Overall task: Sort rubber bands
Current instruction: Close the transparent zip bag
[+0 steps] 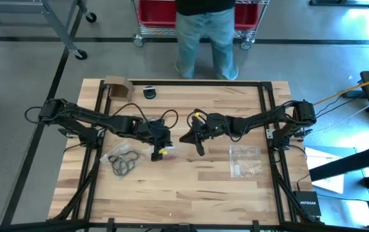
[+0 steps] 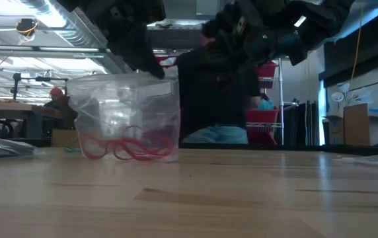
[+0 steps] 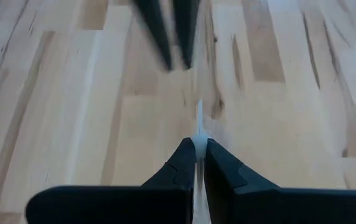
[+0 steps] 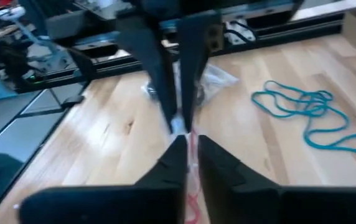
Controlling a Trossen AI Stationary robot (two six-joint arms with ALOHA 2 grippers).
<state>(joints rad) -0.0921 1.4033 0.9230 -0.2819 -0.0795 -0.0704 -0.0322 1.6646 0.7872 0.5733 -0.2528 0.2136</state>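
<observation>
A clear zip bag [image 2: 126, 119] with red rubber bands [image 2: 126, 149] inside stands near the table's middle, and my left gripper [image 1: 157, 152] is shut on its top. My right gripper [image 1: 200, 147] hovers just to the bag's right, its fingers a narrow gap apart and touching nothing; in the left wrist view its fingertips [image 3: 177, 59] stop short of the bag's edge. Black rubber bands [image 1: 125, 162] lie on a second clear bag left of my left gripper. Teal rubber bands [image 4: 315, 112] lie loose on the wood beyond. My left gripper pinches the bag's thin top edge [image 3: 198, 127] between its two fingers, coming slanting down from the table's left. The bag hangs upright below the fingers [image 2: 151, 63], with its bottom [image 2: 126, 160] on the table.
An empty clear bag [image 1: 244, 161] lies right of centre. A cardboard piece [image 1: 116, 86] and a small dark round thing [image 1: 149, 92] sit at the far edge. A person [image 1: 204, 32] stands beyond the table. The near half of the tabletop [image 1: 184, 200] is bare wood.
</observation>
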